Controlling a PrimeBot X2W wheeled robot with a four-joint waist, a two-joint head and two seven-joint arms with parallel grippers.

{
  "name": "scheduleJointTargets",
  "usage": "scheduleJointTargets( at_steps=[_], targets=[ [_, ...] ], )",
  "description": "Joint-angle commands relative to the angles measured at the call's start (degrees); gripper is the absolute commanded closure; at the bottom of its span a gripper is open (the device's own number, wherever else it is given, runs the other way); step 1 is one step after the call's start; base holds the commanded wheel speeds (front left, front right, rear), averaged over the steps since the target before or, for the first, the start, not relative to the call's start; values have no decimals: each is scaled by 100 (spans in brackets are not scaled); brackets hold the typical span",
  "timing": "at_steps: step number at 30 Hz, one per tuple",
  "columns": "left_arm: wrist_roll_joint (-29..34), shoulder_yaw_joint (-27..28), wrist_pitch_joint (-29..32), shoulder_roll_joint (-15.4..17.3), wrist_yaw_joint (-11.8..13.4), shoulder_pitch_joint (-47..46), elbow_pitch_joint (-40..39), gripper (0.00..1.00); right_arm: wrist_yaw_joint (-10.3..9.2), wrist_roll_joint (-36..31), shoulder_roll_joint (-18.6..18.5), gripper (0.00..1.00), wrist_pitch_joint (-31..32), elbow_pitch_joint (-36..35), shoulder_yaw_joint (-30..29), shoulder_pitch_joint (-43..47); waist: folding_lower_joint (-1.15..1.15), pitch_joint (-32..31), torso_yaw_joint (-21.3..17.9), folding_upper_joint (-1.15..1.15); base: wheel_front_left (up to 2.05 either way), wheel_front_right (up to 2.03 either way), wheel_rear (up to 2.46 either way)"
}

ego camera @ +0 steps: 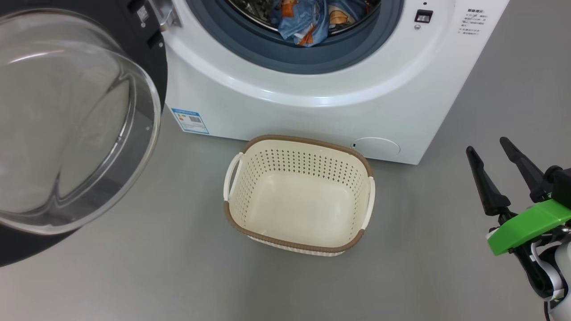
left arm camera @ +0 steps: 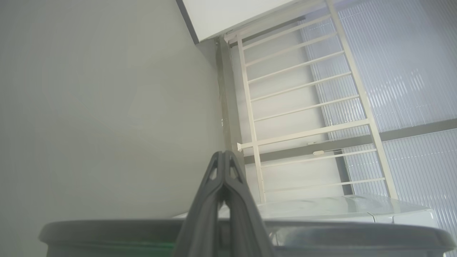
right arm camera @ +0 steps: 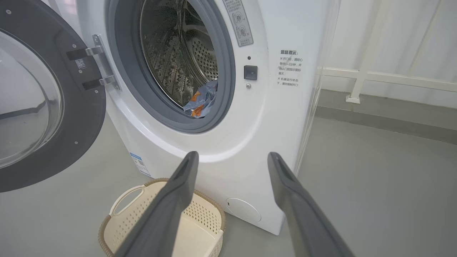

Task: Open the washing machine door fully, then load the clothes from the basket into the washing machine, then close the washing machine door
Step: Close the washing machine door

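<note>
The washing machine (ego camera: 312, 102) (right arm camera: 250, 135) stands with its door (ego camera: 67, 125) (right arm camera: 39, 107) swung wide open to the left. Light blue clothes (ego camera: 308, 20) (right arm camera: 201, 101) with orange print lie in the steel drum at its front lip. On the floor before the machine sits the cream basket (ego camera: 299, 196) (right arm camera: 142, 217), nothing inside it. My right gripper (ego camera: 488, 154) (right arm camera: 232, 160) hangs open to the right of the basket, nothing between its fingers. In the left wrist view my left gripper (left arm camera: 224, 155) is shut with nothing in it, pointing up at a wall and a railing.
Grey floor (ego camera: 156, 276) spreads all around the basket. A white railing (right arm camera: 385, 78) and a wall stand to the right of the machine. The open door juts into the space at the left. A dark rim (left arm camera: 107, 232) crosses the bottom of the left wrist view.
</note>
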Motion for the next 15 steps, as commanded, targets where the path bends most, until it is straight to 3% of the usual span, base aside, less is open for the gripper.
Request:
scheduleJointTargets(
  at_steps=[1,15],
  targets=[
    [45,-129,328,160,-38,-10,-157,100,31,-18,-56,0,-23,-125,53,59,0,-38,30,0,0,0,0],
    [-113,-700,2602,30,-38,760,-1105,100,31,142,191,0,-281,262,191,175,0,-522,258,0,0,0,0]
  ],
)
